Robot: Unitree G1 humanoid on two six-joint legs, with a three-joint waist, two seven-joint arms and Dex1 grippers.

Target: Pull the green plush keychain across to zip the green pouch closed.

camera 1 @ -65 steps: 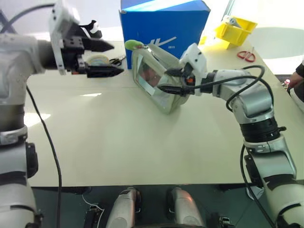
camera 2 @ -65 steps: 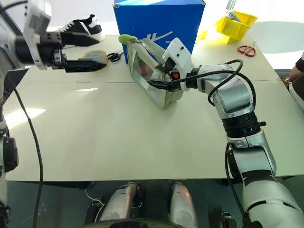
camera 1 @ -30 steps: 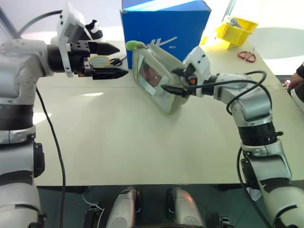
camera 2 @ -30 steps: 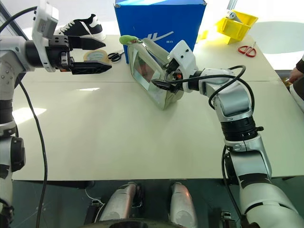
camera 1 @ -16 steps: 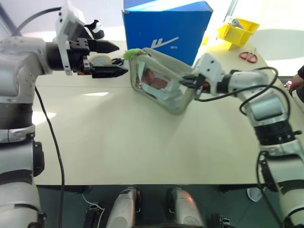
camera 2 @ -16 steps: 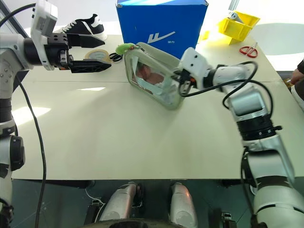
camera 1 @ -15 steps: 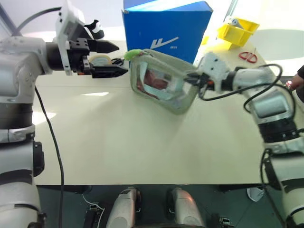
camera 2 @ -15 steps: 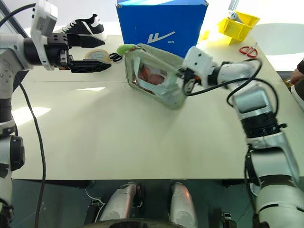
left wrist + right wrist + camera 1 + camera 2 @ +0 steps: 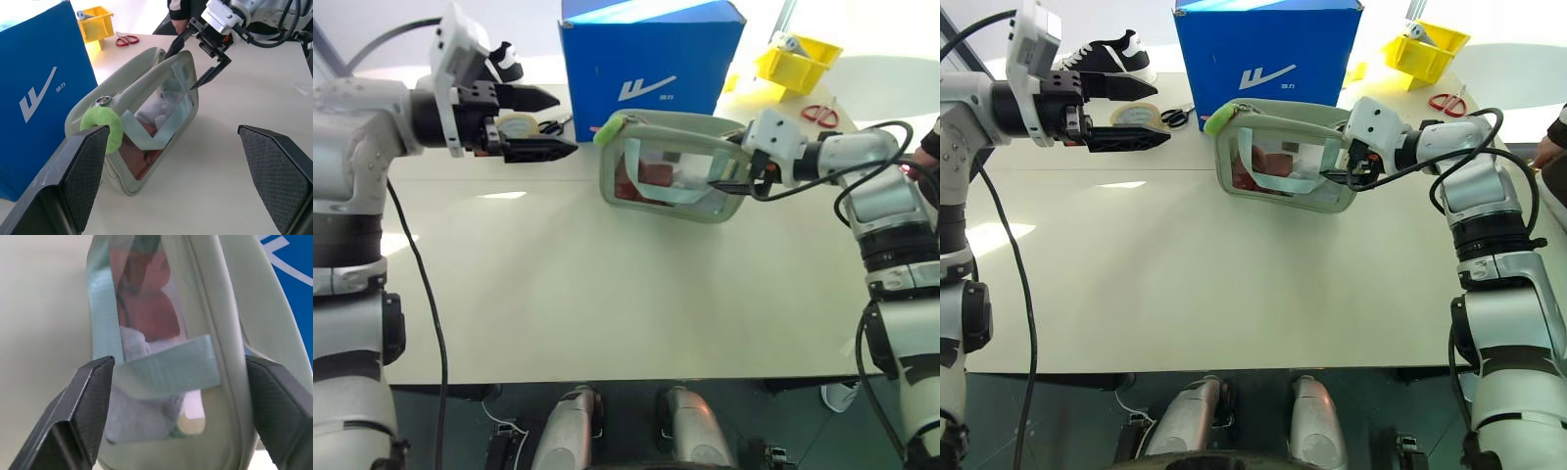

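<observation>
Keychain: the green plush keychain point(image 9: 607, 129) sits at the green pouch point(image 9: 671, 168) end nearest the left fingers, ready for pulling.
Pouch: upright on the table point(image 9: 607, 294), its far end between the right fingers.
Right fingers point(image 9: 729, 176): spread, straddling that end, probably bracing it; grip unclear.
Left fingers point(image 9: 548, 122): wide apart, empty, near the keychain.

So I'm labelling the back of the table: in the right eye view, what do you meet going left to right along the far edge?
Black shoe → tape roll → black scissors → blue box → yellow bin → red scissors.
</observation>
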